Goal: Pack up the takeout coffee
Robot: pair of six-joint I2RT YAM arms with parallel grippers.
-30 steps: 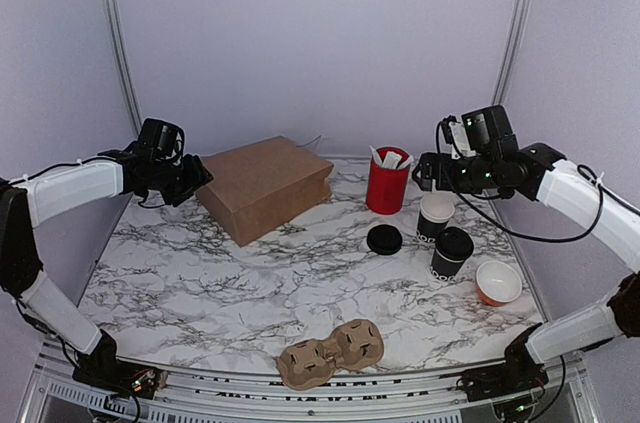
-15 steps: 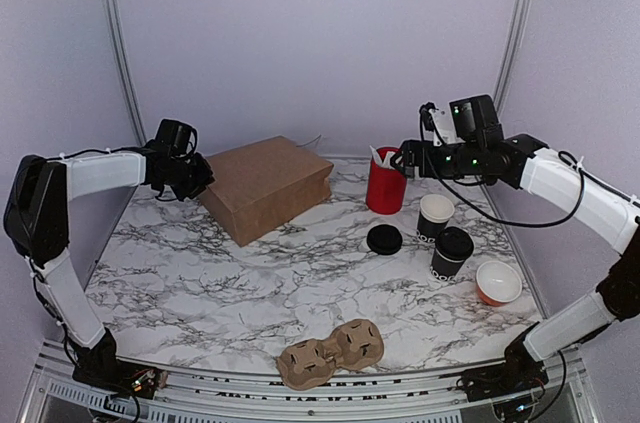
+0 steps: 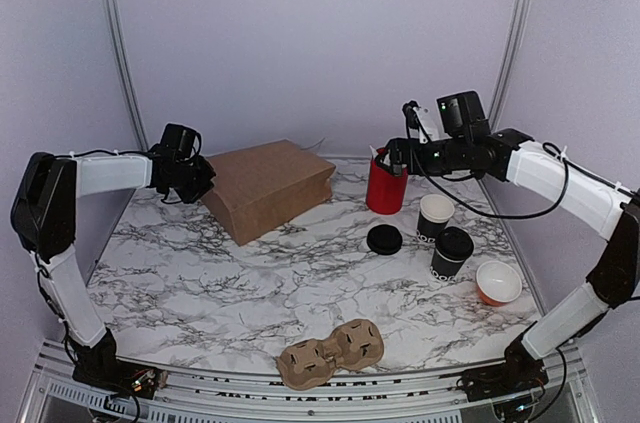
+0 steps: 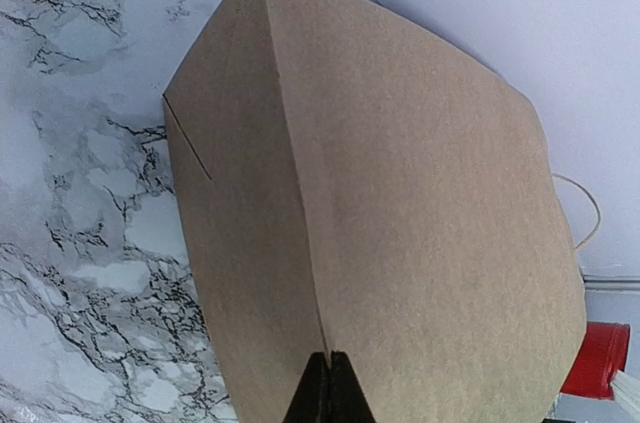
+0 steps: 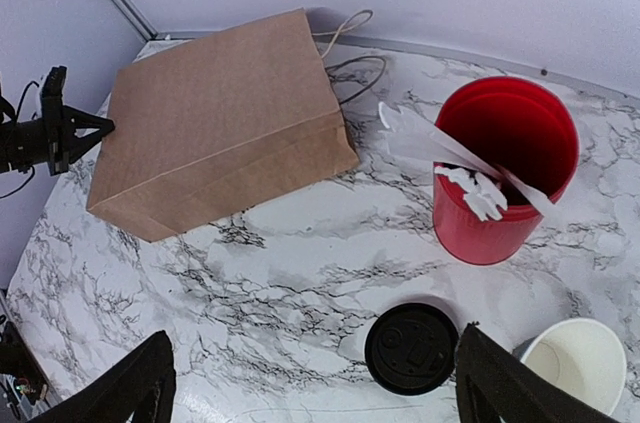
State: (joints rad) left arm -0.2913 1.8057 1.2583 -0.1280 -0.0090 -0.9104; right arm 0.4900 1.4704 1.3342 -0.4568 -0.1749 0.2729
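The takeout coffee [image 3: 452, 251], a small black cup with its black lid on, stands at the right of the table and shows only in the top view. My right gripper [image 3: 393, 157] hovers open above the red tub [image 3: 386, 186], well behind and left of the cup; its wide-spread fingertips [image 5: 150, 383] frame bare marble and a loose black lid [image 5: 411, 348]. My left gripper [image 4: 328, 361] is shut on the folded edge of the flat brown paper bag [image 4: 400, 203] at the table's far left.
A lidless black cup with a white rim [image 3: 436, 214] stands just behind the coffee, with the loose lid [image 3: 384, 239] to its left. An orange cup [image 3: 498, 283] sits at the right edge. A cardboard cup carrier [image 3: 332, 353] lies near the front edge. The tub [image 5: 505, 173] holds white plastic cutlery.
My left gripper has closed on the bag's edge. My right arm has swung left, from above the cups to above the red tub, still open.
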